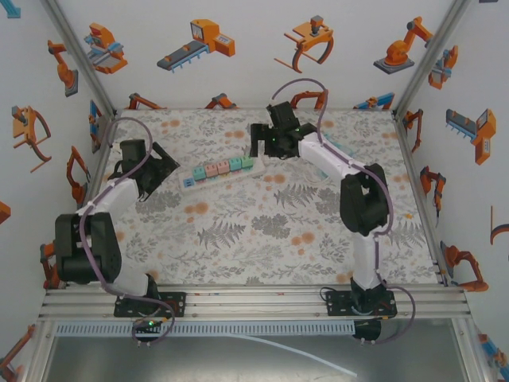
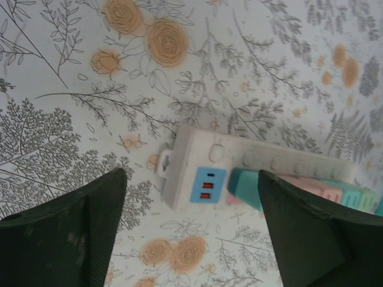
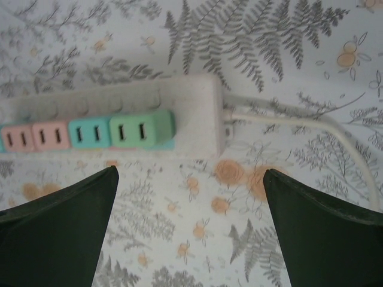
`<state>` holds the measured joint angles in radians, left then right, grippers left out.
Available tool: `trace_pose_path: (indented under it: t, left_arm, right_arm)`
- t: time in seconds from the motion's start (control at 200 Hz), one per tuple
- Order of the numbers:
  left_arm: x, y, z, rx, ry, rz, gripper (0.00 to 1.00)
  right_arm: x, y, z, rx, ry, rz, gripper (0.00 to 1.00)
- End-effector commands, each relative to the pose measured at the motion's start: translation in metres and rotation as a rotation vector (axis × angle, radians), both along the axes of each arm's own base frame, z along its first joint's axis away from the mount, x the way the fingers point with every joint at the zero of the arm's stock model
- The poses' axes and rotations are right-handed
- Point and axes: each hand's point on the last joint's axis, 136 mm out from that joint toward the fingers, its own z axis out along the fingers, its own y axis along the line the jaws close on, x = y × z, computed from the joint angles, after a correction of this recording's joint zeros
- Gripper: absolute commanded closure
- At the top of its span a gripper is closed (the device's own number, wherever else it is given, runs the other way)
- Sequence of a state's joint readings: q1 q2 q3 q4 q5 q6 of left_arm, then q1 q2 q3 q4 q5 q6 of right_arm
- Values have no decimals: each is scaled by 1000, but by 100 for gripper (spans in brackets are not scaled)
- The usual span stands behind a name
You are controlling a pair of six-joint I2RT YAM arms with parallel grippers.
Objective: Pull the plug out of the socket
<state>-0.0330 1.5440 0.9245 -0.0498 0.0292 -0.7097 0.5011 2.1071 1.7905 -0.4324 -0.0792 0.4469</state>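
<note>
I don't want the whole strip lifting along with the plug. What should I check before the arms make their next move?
1. Left gripper open: ok.
2. Right gripper open: ok.
3. Left gripper over the USB end of the power strip: ok.
4. Power strip pinned down: not ok, no gripper touches it.
5. Right gripper centred on the green plug: not ok, the plug sits off to one side.
6. Height above the plug: cannot tell.

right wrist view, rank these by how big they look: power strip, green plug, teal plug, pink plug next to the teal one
1. power strip, by far the largest
2. green plug, a little bigger than its neighbours
3. teal plug and pink plug look alike; no ranking between them
</note>
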Motion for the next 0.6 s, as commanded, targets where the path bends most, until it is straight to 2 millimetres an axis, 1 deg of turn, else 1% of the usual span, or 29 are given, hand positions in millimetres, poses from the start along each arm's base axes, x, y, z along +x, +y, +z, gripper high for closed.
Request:
trace_pose_path:
  t: [0.0, 0.04, 0.12, 0.155, 0.205, 0.25, 0.27, 0.3, 0.355, 0.426, 0.446, 0.476, 0.511, 0.536, 0.596]
  left_arm:
    - [17, -7, 2, -12, 12, -45, 27]
    - [20, -9, -5, -16, 32, -54, 29]
    - [21, -8, -20, -6, 72, -49, 31]
    - [20, -4, -26, 6, 92, -30, 31]
    - [18, -3, -32, 13, 110, -16, 33]
    - [18, -4, -38, 9, 121, -22, 34]
    - [19, -5, -39, 6, 122, -25, 35]
    - [19, -7, -43, 1, 132, -31, 37]
    - [18, -10, -49, -8, 148, -43, 39]
    - [18, -13, -58, -16, 173, -56, 48]
    - [18, -15, -59, -20, 178, -64, 50]
    - [18, -17, -63, -24, 192, -76, 51]
    - [18, -20, -65, -28, 202, -92, 51]
    - [19, -22, -67, -29, 210, -103, 52]
    - [19, -29, -70, -31, 220, -134, 56]
  right_arm:
    - [23, -4, -3, 48, 40, -53, 2]
    - [27, -2, -11, 45, 62, -52, 4]
    - [34, 0, -26, 35, 91, -56, 7]
    - [36, 1, -29, 39, 94, -58, 9]
    - [40, 3, -33, 48, 96, -56, 15]
    - [42, 6, -37, 59, 99, -51, 17]
    - [43, 7, -38, 63, 101, -47, 20]
    - [43, 10, -42, 69, 109, -42, 23]
    - [43, 13, -46, 83, 121, -32, 25]
    - [43, 17, -53, 104, 141, -30, 30]
    - [42, 19, -55, 113, 146, -25, 35]
    - [40, 22, -58, 130, 160, -18, 40]
    - [38, 24, -62, 143, 178, -22, 42]
    - [37, 25, -65, 152, 186, -23, 45]
    - [33, 24, -73, 162, 204, -39, 48]
